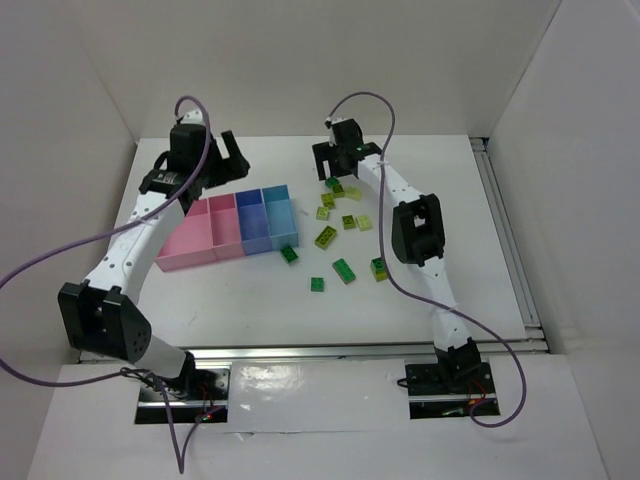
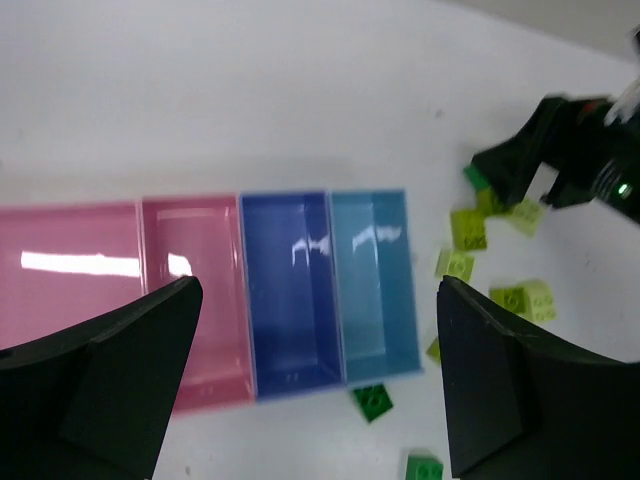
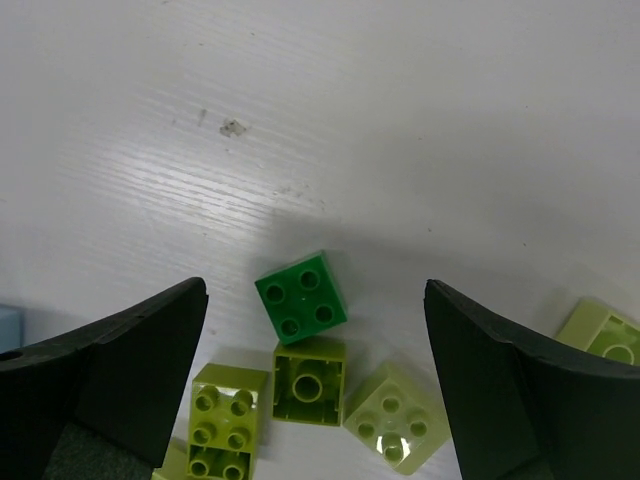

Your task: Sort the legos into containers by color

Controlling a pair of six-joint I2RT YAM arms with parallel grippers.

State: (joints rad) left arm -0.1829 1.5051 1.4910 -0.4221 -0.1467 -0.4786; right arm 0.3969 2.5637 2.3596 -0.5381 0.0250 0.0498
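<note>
Legos up close: small opaque studded bricks, and one dark green brick (image 3: pixel 301 297), square with four studs up, lies on the white table (image 3: pixel 400 120) squarely between the right pincer's (image 3: pixel 315 290) wide-spread jaws, untouched. Just toward the wrist from it sit three yellow-green bricks (image 3: pixel 229 418), the middle one hollow side up. The left pincer (image 2: pixel 320 285) is spread wide too, gripping nothing, hanging over the containers (image 2: pixel 240 290): two pink, one dark blue, one light blue, joined in a row.

Leftmost pink bin (image 2: pixel 60 250) is cropped at the picture's edge; one yellow-green lego (image 3: pixel 603 333) is partly hidden by a finger (image 3: pixel 520 400).
</note>
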